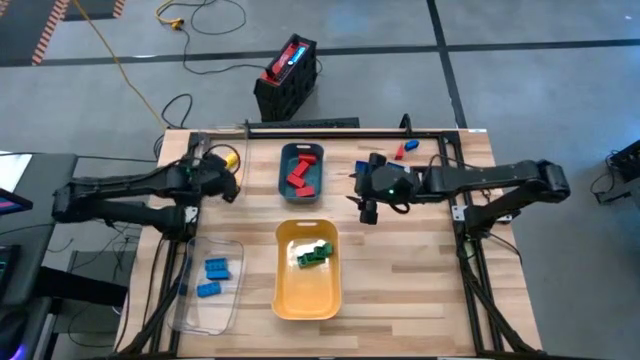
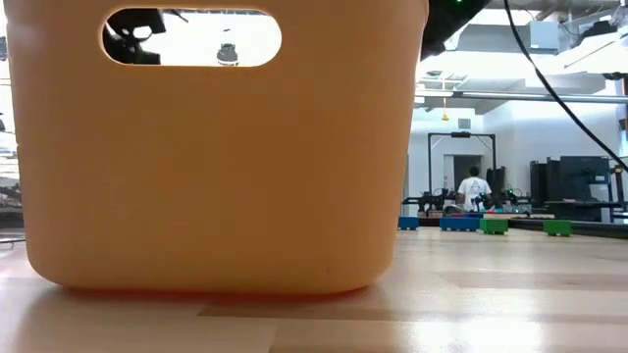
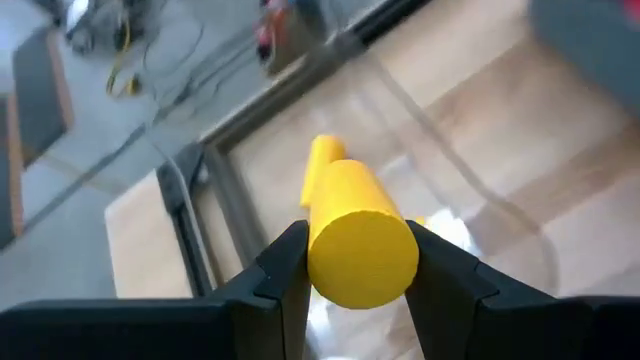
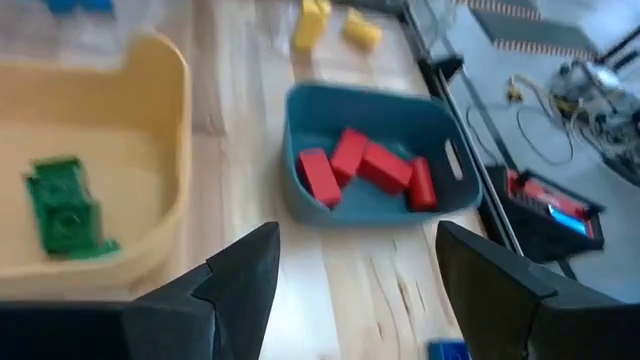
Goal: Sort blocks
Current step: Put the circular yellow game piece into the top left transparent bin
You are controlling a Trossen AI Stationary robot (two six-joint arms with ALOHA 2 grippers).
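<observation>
Sorting is well underway, not finished. Red blocks (image 1: 300,173) lie in the teal tray (image 1: 284,186), green blocks (image 1: 314,253) in the yellow tray (image 1: 306,297), blue blocks (image 1: 213,277) in the clear tray (image 1: 190,305).

Left claw (image 3: 355,265) is pinching a yellow cylinder block (image 3: 358,235) between its two fingers, the block's round end facing the wrist camera. In the high view the left claw (image 1: 229,185) hangs near the surface's far left part, beside the teal tray and beyond the clear tray. Other yellow blocks (image 4: 334,25) lie in a second clear tray near that claw, past the teal tray from the right wrist camera. That tray looks to be the one for yellow.

Right claw (image 4: 350,275) is spread wide with nothing between its fingers. It hovers over bare wood; the teal tray is just ahead of it, the yellow tray off to one side. In the high view the right claw (image 1: 368,210) sits between the teal tray and a few loose blocks: a red one (image 1: 403,149) and a blue one (image 1: 364,167) behind it near the far edge. Those still need sorting, my read.

Surface (image 1: 410,280) is light wood planks with a dark metal frame round the edge. Floor is grey concrete, with a yellow cable (image 1: 120,60) and a red-and-black box (image 1: 287,77) beyond the far edge. The low view is mostly blocked by the yellow tray's wall; past it is a lab room with other benches, coloured bins and a person (image 2: 475,188) standing far off.
</observation>
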